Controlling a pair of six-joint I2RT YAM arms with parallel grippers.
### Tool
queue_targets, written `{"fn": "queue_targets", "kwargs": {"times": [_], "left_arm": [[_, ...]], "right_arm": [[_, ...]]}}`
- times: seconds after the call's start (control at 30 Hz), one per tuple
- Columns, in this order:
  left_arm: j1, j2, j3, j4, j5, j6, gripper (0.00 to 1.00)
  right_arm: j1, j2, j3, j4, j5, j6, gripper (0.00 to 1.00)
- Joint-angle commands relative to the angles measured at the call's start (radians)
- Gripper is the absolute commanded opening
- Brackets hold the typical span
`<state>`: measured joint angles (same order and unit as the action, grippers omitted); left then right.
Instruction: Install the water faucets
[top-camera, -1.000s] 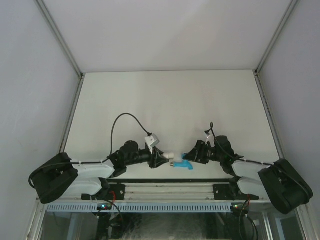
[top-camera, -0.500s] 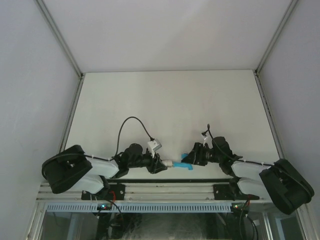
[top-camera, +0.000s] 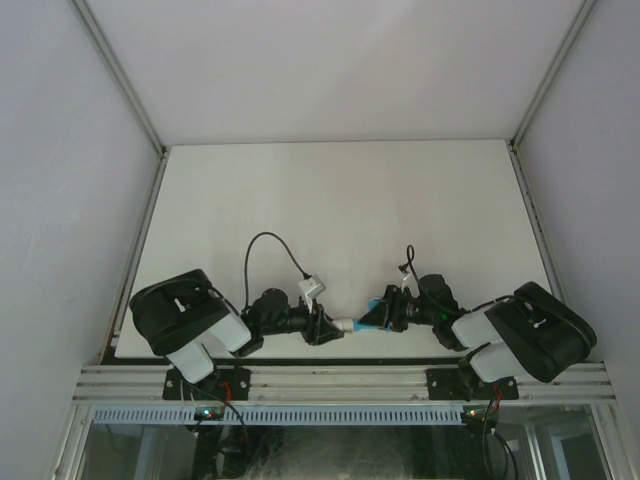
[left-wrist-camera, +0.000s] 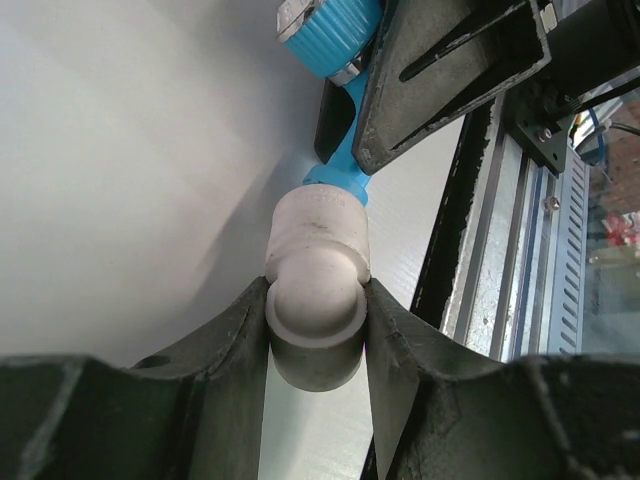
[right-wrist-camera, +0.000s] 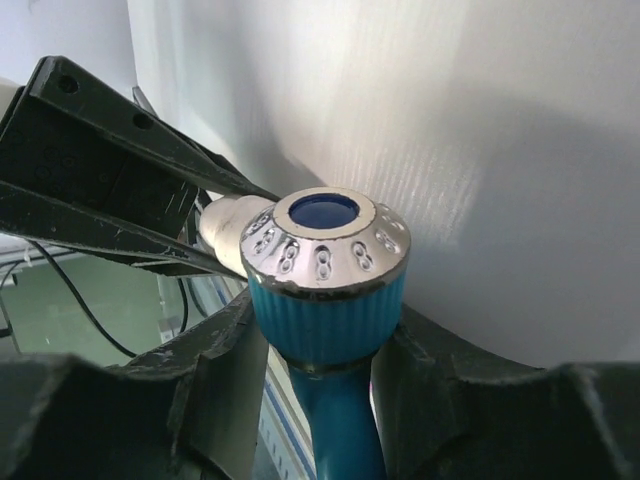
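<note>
My left gripper (top-camera: 330, 325) is shut on a small white-grey pipe fitting (top-camera: 345, 324), which fills the gap between its fingers in the left wrist view (left-wrist-camera: 316, 300). My right gripper (top-camera: 378, 313) is shut on the blue water faucet (top-camera: 369, 319). In the right wrist view its ribbed blue handle with a silvery cap (right-wrist-camera: 326, 275) sits between the fingers. The faucet's blue end (left-wrist-camera: 338, 170) meets the far end of the fitting, low over the near edge of the white table (top-camera: 340, 210). The two grippers face each other.
The metal rail (top-camera: 340, 380) along the table's near edge lies just below both grippers. A cable loop (top-camera: 265, 245) rises from the left wrist. White walls (top-camera: 60, 150) enclose the table on the left, right and back.
Both arm bases have swung upward and inward. The grippers have closed in on each other, and the faucet now meets the fitting with no gap.
</note>
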<state>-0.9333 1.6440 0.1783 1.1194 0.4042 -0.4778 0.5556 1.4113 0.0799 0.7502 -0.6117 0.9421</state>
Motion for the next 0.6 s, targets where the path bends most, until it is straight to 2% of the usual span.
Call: {"fn": "queue_targets", "kwargs": {"times": [0.0, 0.07, 0.13, 0.2, 0.23, 0.3, 0.4, 0.57], "left_arm": [[-0.006, 0.008, -0.02, 0.156, 0.003, -0.031, 0.0], [-0.004, -0.012, -0.032, 0.137, -0.013, -0.007, 0.0], [-0.004, -0.037, -0.03, 0.097, -0.017, 0.012, 0.0], [-0.004, -0.053, -0.028, 0.077, -0.016, 0.022, 0.0], [-0.004, -0.056, -0.028, 0.075, -0.016, 0.024, 0.0], [-0.004, -0.055, -0.025, 0.076, -0.018, 0.026, 0.0], [-0.004, -0.071, -0.036, 0.085, -0.044, 0.025, 0.0], [0.016, -0.184, -0.065, 0.095, -0.042, 0.046, 0.0]], "right_arm": [[0.02, 0.016, -0.029, -0.033, 0.064, 0.011, 0.39], [0.014, -0.014, -0.028, -0.077, 0.075, -0.01, 0.38], [-0.003, -0.058, -0.026, -0.131, 0.082, -0.03, 0.42], [-0.015, -0.119, -0.026, -0.18, 0.093, -0.046, 0.39], [-0.019, -0.151, -0.022, -0.213, 0.102, -0.054, 0.36], [-0.023, -0.213, -0.01, -0.274, 0.102, -0.086, 0.18], [-0.025, -0.317, -0.001, -0.355, 0.101, -0.108, 0.01], [-0.026, -0.564, 0.006, -0.477, 0.14, -0.17, 0.0]]}}
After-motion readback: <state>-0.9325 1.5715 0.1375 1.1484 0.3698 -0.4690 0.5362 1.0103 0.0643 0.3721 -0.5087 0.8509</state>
